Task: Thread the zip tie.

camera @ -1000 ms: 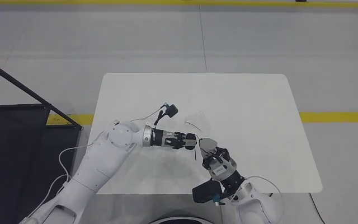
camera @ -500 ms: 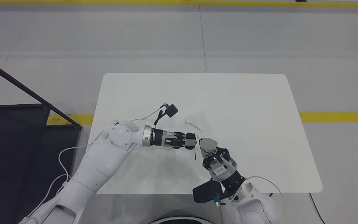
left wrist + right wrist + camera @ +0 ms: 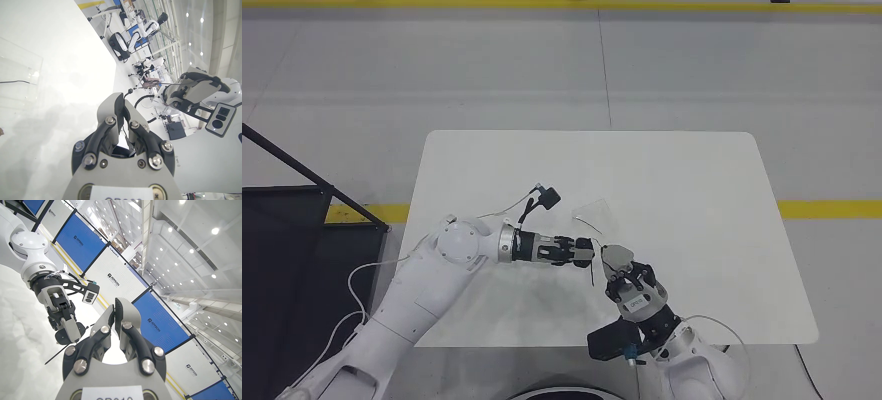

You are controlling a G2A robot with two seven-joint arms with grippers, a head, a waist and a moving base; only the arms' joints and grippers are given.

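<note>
Firmly, left end effector (image 3: 123,101) pinching zip tie (image 3: 130,91), label (image 3: 121,193) print cropped

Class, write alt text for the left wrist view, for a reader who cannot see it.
The left tool, shut on a thin black zip tie whose head pokes out ahead, hangs over a white table. The right tool is beyond it; a clear bag lies on the table.

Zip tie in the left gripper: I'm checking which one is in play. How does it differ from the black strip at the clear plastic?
The zip tie is pinched in the shut left gripper; the black strip lies loose on the table at the clear plastic. The zip tie is near the right gripper; the black strip is apart from both grippers. Both are thin and black.
</note>
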